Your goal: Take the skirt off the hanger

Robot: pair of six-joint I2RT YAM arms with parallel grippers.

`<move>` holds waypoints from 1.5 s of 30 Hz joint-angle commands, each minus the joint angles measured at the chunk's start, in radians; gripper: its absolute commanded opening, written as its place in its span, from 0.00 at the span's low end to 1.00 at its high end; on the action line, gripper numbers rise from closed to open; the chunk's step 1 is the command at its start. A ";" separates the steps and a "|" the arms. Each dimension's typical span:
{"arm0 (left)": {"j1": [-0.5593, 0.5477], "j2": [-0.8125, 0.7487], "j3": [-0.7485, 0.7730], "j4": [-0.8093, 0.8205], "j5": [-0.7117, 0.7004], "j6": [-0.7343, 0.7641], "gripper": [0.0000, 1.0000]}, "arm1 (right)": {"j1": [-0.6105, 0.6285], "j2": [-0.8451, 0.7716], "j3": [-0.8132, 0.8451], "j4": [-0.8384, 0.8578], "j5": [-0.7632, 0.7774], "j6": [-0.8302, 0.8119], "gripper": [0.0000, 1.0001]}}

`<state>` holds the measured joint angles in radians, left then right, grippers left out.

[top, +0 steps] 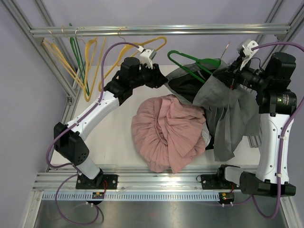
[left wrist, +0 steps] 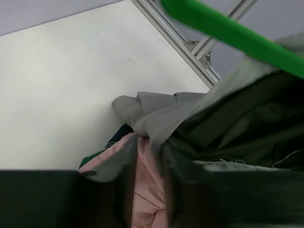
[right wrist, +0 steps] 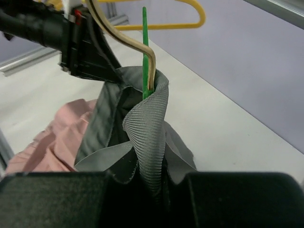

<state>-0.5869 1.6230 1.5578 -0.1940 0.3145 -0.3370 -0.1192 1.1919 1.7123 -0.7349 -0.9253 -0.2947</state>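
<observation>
We log lab test cell: aluminium extrusion frame (top: 156,31) boxing white tabletop (top: 118,137), plain lilac walls (top: 19,95), cabled robot arms (top: 95,114) bolted to slotted rail (top: 156,180), spare hangers (top: 85,61) hung overhead.

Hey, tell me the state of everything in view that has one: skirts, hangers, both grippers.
grey skirt: lifted, waistband around the green hanger.
green hanger: one end inside the grey skirt.
pink skirt: heaped on the table, no hanger.
yellow hangers: empty, on the rail.
right gripper: shut on the grey skirt.
left gripper: beside the green hanger; opening unclear.
</observation>
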 commanded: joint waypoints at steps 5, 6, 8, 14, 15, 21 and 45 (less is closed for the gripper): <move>0.024 -0.121 -0.008 0.102 0.107 0.099 0.64 | -0.014 0.035 0.050 -0.073 0.132 -0.276 0.00; 0.022 -0.132 -0.010 0.103 0.123 0.128 0.66 | -0.014 0.038 0.050 -0.098 0.131 -0.328 0.00; 0.018 -0.170 -0.024 0.108 0.172 0.173 0.74 | -0.014 0.044 0.052 -0.135 0.099 -0.403 0.00; -0.040 -0.238 -0.048 0.033 0.278 0.519 0.85 | -0.013 0.080 0.061 -0.366 -0.067 -0.847 0.00; -0.051 -0.238 -0.042 0.009 0.287 0.565 0.85 | -0.014 0.084 0.066 -0.389 -0.110 -0.889 0.00; -0.140 -0.175 0.068 -0.209 0.212 0.837 0.82 | -0.014 0.124 0.107 -0.503 -0.239 -1.055 0.00; -0.168 0.007 0.191 -0.185 0.167 0.949 0.41 | -0.014 0.080 0.070 -0.541 -0.337 -1.169 0.00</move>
<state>-0.7498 1.6001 1.6985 -0.3813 0.4721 0.5819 -0.1314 1.3083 1.7725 -1.3140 -1.1702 -1.4483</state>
